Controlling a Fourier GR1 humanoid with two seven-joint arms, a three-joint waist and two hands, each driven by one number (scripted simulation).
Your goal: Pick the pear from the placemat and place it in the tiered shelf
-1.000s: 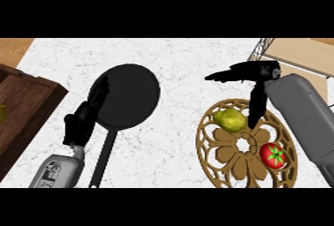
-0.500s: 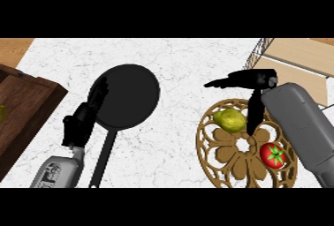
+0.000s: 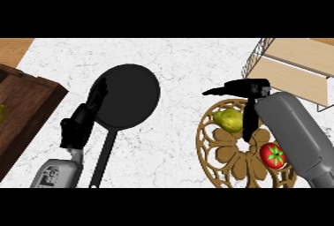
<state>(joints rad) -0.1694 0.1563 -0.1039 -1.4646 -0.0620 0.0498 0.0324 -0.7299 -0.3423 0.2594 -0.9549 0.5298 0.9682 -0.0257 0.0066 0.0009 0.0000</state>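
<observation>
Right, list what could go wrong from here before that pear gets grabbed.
The right hand hangs above the pear, beside the tomato on the same placemat; closing fingers might nudge the tomato or roll the pear. The tiered shelf has thin wire edges close by, so a carried pear could clip them.

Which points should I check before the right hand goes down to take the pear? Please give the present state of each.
1. Pear lies on the placemat: ok.
2. Right hand is over the pear: ok, it sits just above and beside it.
3. Right hand fingers open for a grasp: ok.
4. Tomato is apart from the pear: ok.
5. Tiered shelf is free to receive it: cannot tell, only part shows.
6. Left hand is out of the way, by the pan: ok.
</observation>
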